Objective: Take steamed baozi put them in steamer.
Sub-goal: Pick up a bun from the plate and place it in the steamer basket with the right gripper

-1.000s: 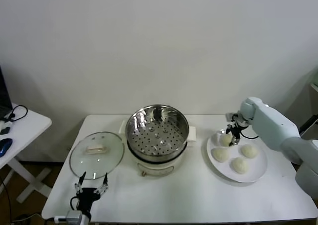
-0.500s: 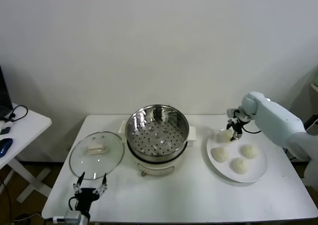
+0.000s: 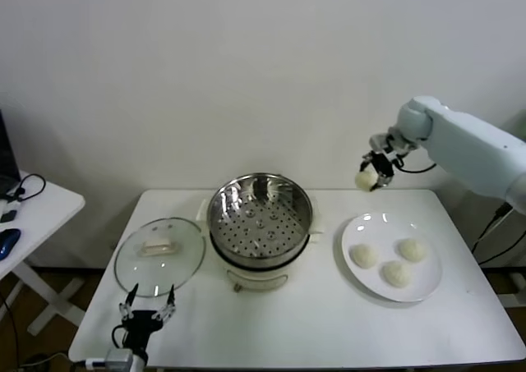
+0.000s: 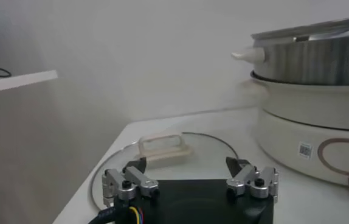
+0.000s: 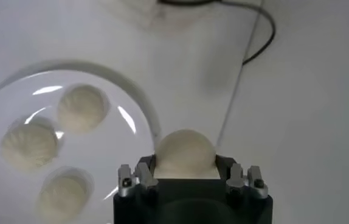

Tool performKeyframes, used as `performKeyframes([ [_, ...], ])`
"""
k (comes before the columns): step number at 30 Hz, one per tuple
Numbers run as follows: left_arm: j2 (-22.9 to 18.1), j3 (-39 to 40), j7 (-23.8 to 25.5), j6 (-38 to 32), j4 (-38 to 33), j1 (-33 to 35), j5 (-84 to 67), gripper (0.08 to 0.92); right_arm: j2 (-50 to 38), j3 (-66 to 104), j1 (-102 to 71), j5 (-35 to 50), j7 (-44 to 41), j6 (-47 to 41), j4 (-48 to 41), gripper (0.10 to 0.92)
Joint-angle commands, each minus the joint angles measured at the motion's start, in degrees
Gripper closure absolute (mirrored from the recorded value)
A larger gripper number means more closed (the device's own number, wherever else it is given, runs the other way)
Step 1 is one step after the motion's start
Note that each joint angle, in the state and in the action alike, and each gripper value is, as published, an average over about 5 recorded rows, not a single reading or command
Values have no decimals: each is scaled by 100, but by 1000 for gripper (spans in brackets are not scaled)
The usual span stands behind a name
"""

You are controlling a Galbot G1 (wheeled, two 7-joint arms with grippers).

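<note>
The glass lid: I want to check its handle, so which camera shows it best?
The left wrist view: the glass lid lies flat on the table left of the steamer, cream handle seen up close behind the open left gripper. The head view shows it whole from above, but smaller. The right wrist view misses it.

One cream-white baozi (image 3: 365,179) is hanging in the air above the table, beyond the plate. Three domed baozi (image 3: 396,261) are lying apart on it. The open steel steamer (image 3: 260,220) is standing empty.
</note>
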Motion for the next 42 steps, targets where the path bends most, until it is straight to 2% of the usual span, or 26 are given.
performKeyframes([
  [1,-12,7,-13,-14,36,-16,2,177,460,-547,999,-120,288,1024,984,364],
  [8,-23,6,-32,-27,104,-56,3,177,1139,-354,560,-847,870,1992,832,364],
  [15,-36,14,-33,-24,124,-79,12,177,1835,-221,155,-1241,1129,2767,159,364],
  [24,-28,18,-34,-30,156,-89,17,177,2381,-376,-227,-860,831,2879,-452,364],
  [32,-28,18,-37,-50,190,-96,26,177,2644,-164,-617,-1467,788,3060,-1062,364],
  [42,-14,22,-70,-90,249,-123,18,177,2775,-99,-847,-1691,651,3208,-1462,360],
])
